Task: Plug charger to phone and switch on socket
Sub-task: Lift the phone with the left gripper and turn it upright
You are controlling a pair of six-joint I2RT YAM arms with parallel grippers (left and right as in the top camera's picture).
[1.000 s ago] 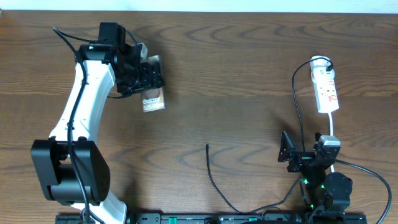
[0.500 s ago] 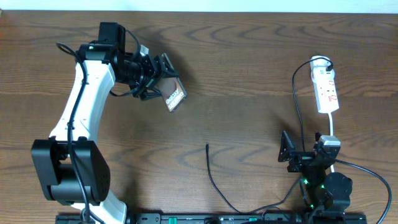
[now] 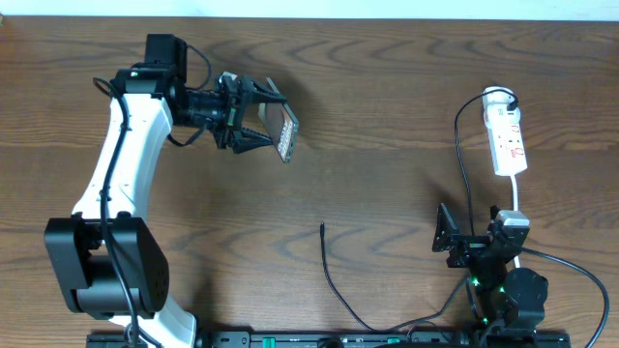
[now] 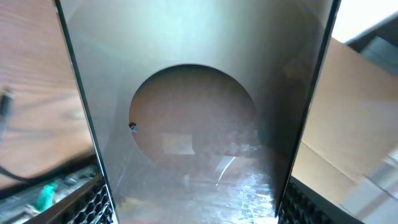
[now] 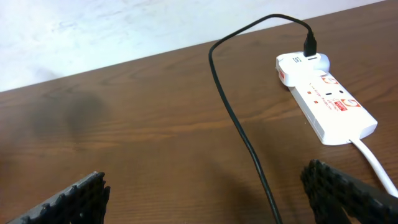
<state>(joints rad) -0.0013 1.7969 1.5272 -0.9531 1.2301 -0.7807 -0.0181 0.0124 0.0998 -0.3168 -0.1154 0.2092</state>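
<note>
Turns phone (image 3: 283, 132) further onto its edge than a moment ago, clamped in left fingers (image 3: 253, 143) above the desk (image 3: 387, 97); holds right fingers (image 5: 71, 200) apart, empty; next likely calls for grasping charger (image 3: 334, 280) tip mid-desk.

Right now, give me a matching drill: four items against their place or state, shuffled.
Items:
1 phone
2 charger tip
3 socket
4 right gripper

Places or states:
A open, at the near right edge
B flat at the far right, black cable plugged into its rounded end
C loose in the middle of the table
D gripped by the left gripper, tilted

Pairs: 1-D, 2-C, 3-B, 4-A
</note>
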